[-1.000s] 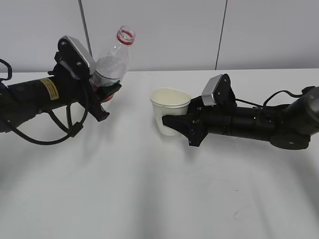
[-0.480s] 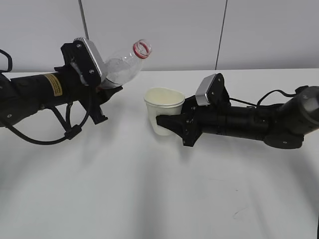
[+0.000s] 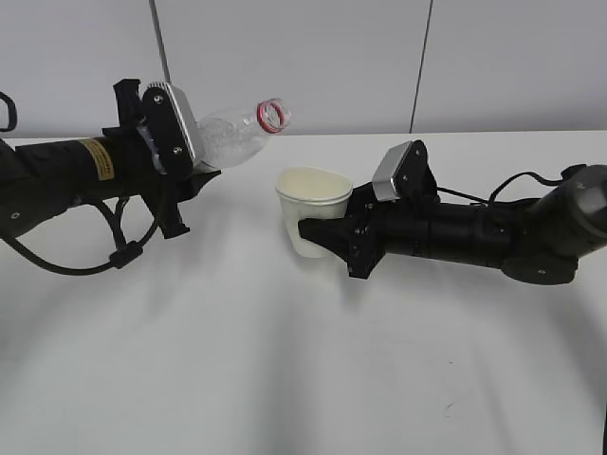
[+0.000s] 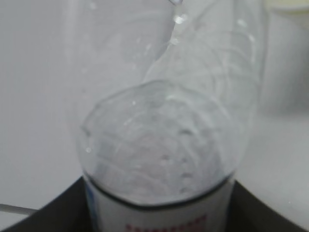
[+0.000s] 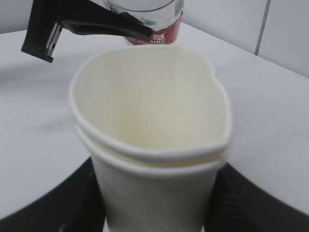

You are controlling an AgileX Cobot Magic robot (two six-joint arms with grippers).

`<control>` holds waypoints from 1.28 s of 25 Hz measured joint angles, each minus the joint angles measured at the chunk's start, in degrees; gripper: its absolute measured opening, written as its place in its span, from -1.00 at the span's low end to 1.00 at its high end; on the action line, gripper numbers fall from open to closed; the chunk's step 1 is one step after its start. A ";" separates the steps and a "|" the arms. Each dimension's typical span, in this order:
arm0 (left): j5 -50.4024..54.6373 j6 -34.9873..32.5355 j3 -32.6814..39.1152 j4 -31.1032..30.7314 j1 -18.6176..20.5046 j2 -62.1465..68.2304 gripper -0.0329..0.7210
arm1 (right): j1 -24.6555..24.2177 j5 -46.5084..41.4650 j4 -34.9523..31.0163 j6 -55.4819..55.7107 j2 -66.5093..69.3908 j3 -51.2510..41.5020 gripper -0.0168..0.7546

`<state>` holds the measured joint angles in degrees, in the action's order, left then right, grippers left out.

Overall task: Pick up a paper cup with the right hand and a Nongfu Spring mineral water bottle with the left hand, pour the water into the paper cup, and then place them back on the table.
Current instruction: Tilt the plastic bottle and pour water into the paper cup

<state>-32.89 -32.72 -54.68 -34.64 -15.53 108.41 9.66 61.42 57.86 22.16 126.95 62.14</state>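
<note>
My left gripper [image 3: 196,163] is shut on the Nongfu Spring mineral water bottle [image 3: 230,136], which lies tilted almost level. Its open mouth with the red neck ring [image 3: 273,114] points right, just above and left of the paper cup [image 3: 313,221]. Clear water [image 4: 161,159] fills the lower body in the left wrist view, between the black fingers [image 4: 43,215]. My right gripper [image 3: 322,234] is shut on the cup's wall and holds it upright, low over the table [image 3: 285,379]. The cup [image 5: 149,116] shows a doubled, slightly squeezed rim and a cream inside. No stream is visible.
The bottle's red label [image 5: 161,30] and a left gripper finger [image 5: 91,21] show just beyond the cup in the right wrist view. A pale panelled wall [image 3: 379,57] rises behind the table. Both black arms stretch inward from the sides.
The left arm has tipped the bottle from steeply upright to nearly level, bringing its mouth down toward the cup. The right gripper moved the cup slightly left, then held still.
</note>
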 joint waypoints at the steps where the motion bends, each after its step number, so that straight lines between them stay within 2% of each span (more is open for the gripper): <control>1: 0.00 -1.17 0.00 0.27 0.00 0.00 0.08 | 0.00 0.00 0.00 0.00 0.00 0.00 0.05; 14: 0.40 -13.87 0.00 6.30 -0.30 0.00 0.08 | 0.00 0.00 0.30 0.00 0.54 0.11 0.05; 32: 0.43 -24.82 0.00 8.90 -0.32 0.00 0.07 | 0.83 -0.10 0.69 -0.10 1.43 1.21 0.05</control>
<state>-32.45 -57.55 -54.68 -25.74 -15.85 108.41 10.49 61.32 58.55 22.05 128.38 63.35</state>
